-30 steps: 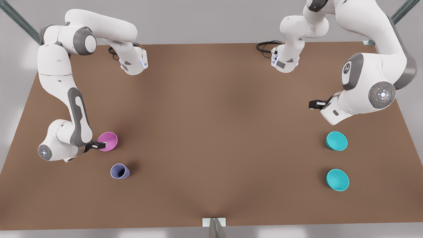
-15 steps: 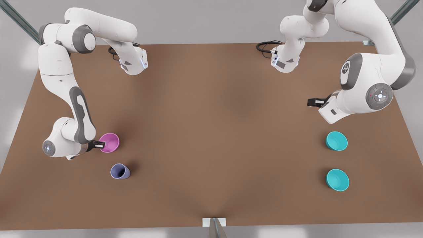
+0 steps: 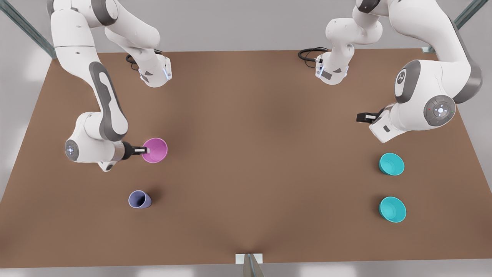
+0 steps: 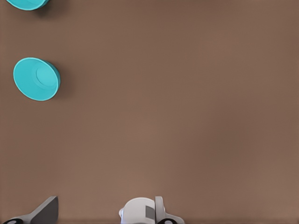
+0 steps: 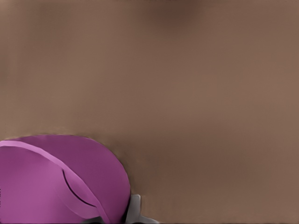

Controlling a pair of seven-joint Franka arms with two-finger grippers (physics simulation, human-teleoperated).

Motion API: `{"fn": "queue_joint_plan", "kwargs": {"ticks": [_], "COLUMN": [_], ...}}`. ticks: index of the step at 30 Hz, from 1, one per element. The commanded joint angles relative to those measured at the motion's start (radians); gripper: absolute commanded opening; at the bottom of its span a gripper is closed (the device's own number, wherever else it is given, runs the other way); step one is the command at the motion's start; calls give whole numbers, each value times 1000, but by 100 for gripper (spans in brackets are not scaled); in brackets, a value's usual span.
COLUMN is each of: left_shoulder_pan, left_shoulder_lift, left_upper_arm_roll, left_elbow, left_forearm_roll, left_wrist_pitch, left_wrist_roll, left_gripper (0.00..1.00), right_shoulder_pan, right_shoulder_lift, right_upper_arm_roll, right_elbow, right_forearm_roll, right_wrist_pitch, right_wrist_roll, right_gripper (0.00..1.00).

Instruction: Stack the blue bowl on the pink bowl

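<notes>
the right gripper (image 3: 143,151), on the front view's left, is pinched on the near rim of the pink plastic bowl (image 3: 155,150) and carries it clear of the brown table (image 3: 246,161); the right wrist view has the bowl (image 5: 56,182) tucked against a finger (image 5: 133,210). the left gripper (image 3: 363,117) hangs on the front view's right; whether its fingers are spread i cannot tell. just below it in that view sits a turquoise blue bowl (image 3: 391,164), upright and untouched, with another of the same colour (image 3: 392,209) beyond. so the left arm is far nearer the blue bowls. between the two arms lies a wide bare stretch of table, room to set the pink bowl down. a lavender-blue cup (image 3: 139,199) stands apart, nearer the front edge.
</notes>
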Motion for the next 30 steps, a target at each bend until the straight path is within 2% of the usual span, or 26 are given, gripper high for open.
{"fn": "queue_joint_plan", "kwargs": {"ticks": [1,3,6,11,12,14,17,20,22,23,24,26,28,30], "left_shoulder_pan": [1,1,1,16,16,102,311,415,418,415,412,418,417,417], "left_shoulder_lift": [0,1,4,24,66,150,222,289,342,354,377,414,420,431], "left_upper_arm_roll": [0,0,1,17,63,121,124,124,124,124,126,127,133,143], "left_elbow": [0,0,0,-1,0,0,-1,-7,-12,-66,-72,-75,-158,-161], "left_forearm_roll": [0,0,0,0,-3,-38,-33,-44,-52,-59,-122,-138,-131,-138], "left_wrist_pitch": [-2,-2,0,38,83,207,316,412,524,633,658,727,814,813], "left_wrist_roll": [-3,-3,-3,8,17,122,425,592,621,626,633,635,658,661], "left_gripper": [100,100,100,100,100,100,100,100,100,100,100,100,100,100], "right_shoulder_pan": [104,249,400,592,653,726,749,776,784,789,790,792,790,776], "right_shoulder_lift": [24,133,365,598,619,652,688,701,704,704,704,702,688,621], "right_upper_arm_roll": [10,10,11,-9,-81,-151,-164,-191,-193,-196,-197,-205,-205,-262], "right_elbow": [50,168,467,705,732,757,771,772,771,771,769,769,772,771], "right_forearm_roll": [170,256,322,334,336,336,334,334,334,334,333,328,329,329], "right_wrist_pitch": [24,124,168,432,435,440,467,483,483,487,487,486,470,293], "right_wrist_roll": [130,322,596,767,775,776,782,782,781,782,781,781,781,773], "right_gripper": [21,21,21,21,21,21,21,21,21,36,100,100,100,100]}}
